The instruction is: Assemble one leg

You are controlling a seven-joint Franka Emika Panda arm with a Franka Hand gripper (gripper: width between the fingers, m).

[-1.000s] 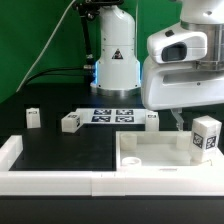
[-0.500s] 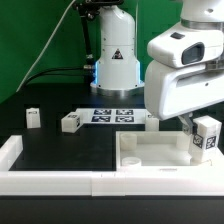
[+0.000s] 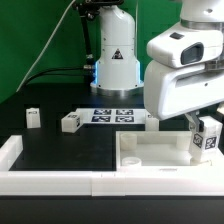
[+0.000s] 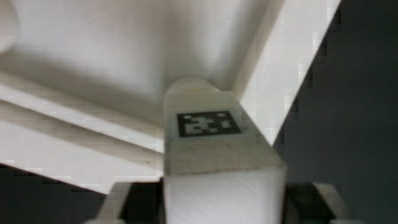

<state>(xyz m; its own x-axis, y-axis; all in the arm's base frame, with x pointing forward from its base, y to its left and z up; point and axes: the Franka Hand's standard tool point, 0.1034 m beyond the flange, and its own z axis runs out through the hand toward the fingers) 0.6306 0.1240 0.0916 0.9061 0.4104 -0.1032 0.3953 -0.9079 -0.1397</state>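
Observation:
The leg (image 3: 207,140), a small white post with a black-and-white tag, stands upright in the corner of the white tabletop (image 3: 150,158) at the exterior view's right. My gripper (image 3: 203,122) reaches down over its top. In the wrist view the leg (image 4: 217,150) sits centred between my two fingers (image 4: 121,200), and the jaws are closed on it. The tabletop's rim and inner face (image 4: 107,90) lie behind it.
Other white legs lie on the black table: one at the far left (image 3: 33,117), one near the middle (image 3: 71,121), one by the arm (image 3: 152,119). The marker board (image 3: 112,115) lies in front of the robot base. A white rail (image 3: 60,181) runs along the front.
My gripper has turned in place over the leg and closed on it. The leg has stayed in the tabletop's corner, sinking only slightly.

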